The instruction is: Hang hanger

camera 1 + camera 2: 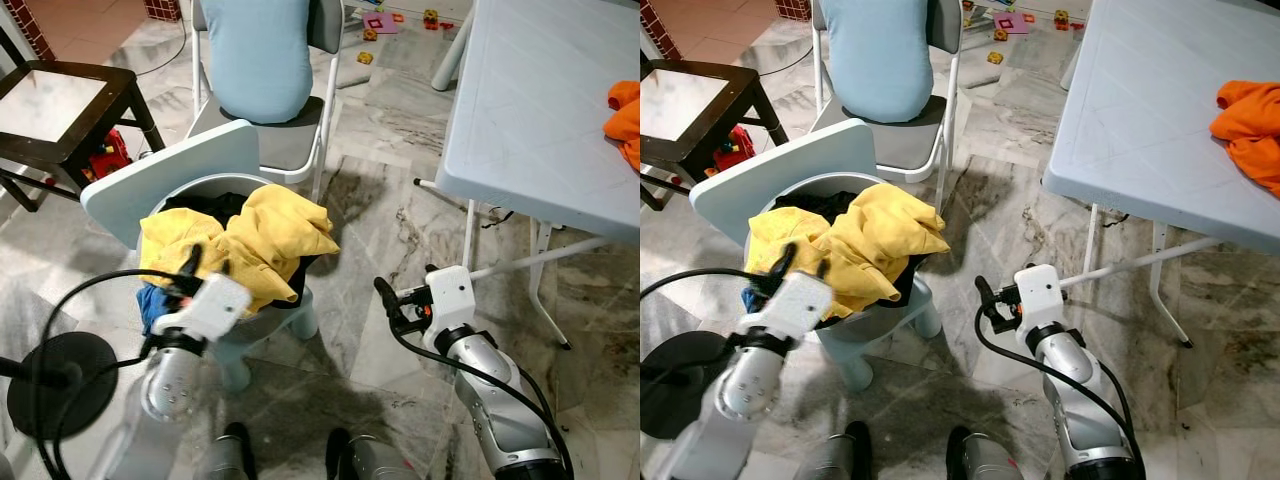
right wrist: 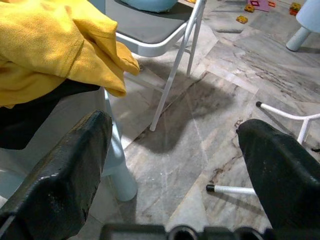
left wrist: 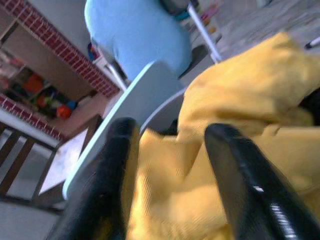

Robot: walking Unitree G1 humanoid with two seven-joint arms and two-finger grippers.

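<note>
Lower left of the frame: the left gripper (image 1: 190, 262) is being held over the near edge of a yellow garment (image 1: 255, 235); in the left wrist view its jaws are standing apart, with the yellow cloth showing between the two black fingers (image 3: 240, 175), and whether the cloth is being touched cannot be told.

Lower right of centre: the right gripper (image 1: 385, 298) is being held above the marble floor (image 1: 380, 200), just beside the small chair; its jaws are being kept wide open with nothing between them, as shown in the right wrist view.

Far lower left: a black round base (image 1: 60, 385) is being seen on the floor, with a black cable looping over it.

Centre left: a small pale-blue chair (image 1: 165, 170) is being occupied by a heap of clothes, the yellow garment lying on top of dark cloth and a blue piece (image 1: 152, 300).

Right side: a pale-blue table (image 1: 540, 110) is carrying an orange cloth (image 1: 625, 120) at its far right edge.

Left edge: a dark wooden stool (image 1: 60, 110) is standing well apart from the table.

Upper centre: a light-blue cushion (image 1: 258, 55) is resting on a folding chair (image 1: 300, 140).

Top of frame: small toys (image 1: 380, 22) are lying on the floor.

No hanger is being made out in any view.
</note>
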